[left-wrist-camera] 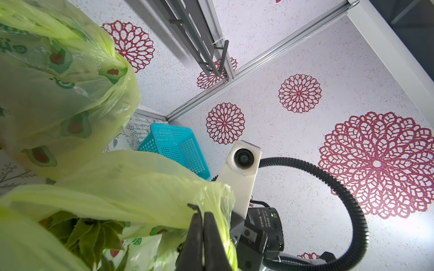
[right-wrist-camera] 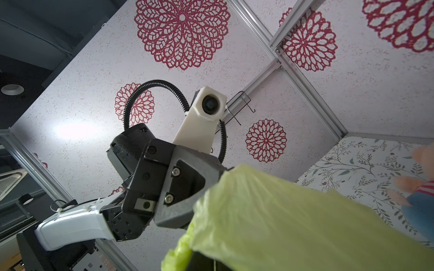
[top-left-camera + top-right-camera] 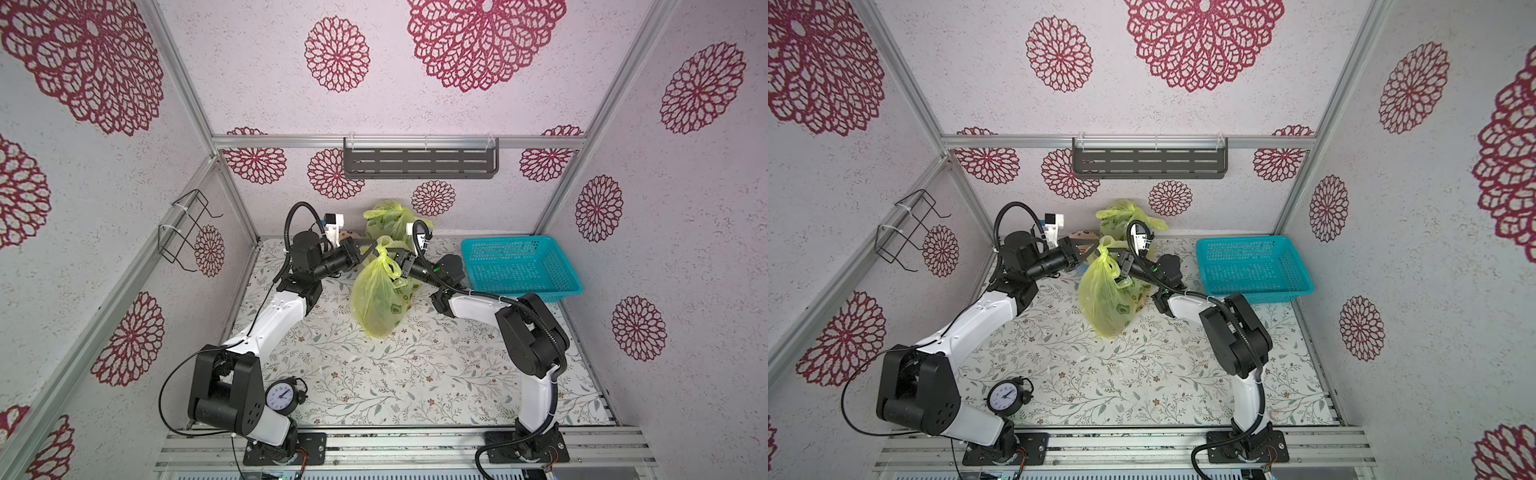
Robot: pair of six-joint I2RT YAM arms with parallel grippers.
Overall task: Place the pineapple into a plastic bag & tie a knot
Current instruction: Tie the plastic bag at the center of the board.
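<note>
Both arms are being reached inward, elbows bent: white-and-black left arm (image 3: 274,320), white-and-black right arm (image 3: 478,303), wrists being faced toward each other. The left gripper (image 1: 202,225) is being pinched tight on the yellow-green plastic bag (image 3: 376,299), the right gripper (image 3: 397,268) clamped on its top.

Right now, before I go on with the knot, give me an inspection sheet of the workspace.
Surface: floral-patterned table cover, bare in front of the bag.
Job's things: yellow-green translucent plastic bag stands mid-table; green pineapple leaves show inside; knot cannot be judged.
Clutter: second filled yellow-green bag at the back wall; teal plastic mesh basket, nothing seen inside; black alarm clock with white face; pink-and-blue plush toy.
Grippers: left tool shut on the bag's top; right tool shut on it from the opposite side.
Cables: black corrugated hoses arc over both wrists; thin black cable loops beside the left base.
Surroundings: dark grey slotted wall shelf; black wire rack.
</note>
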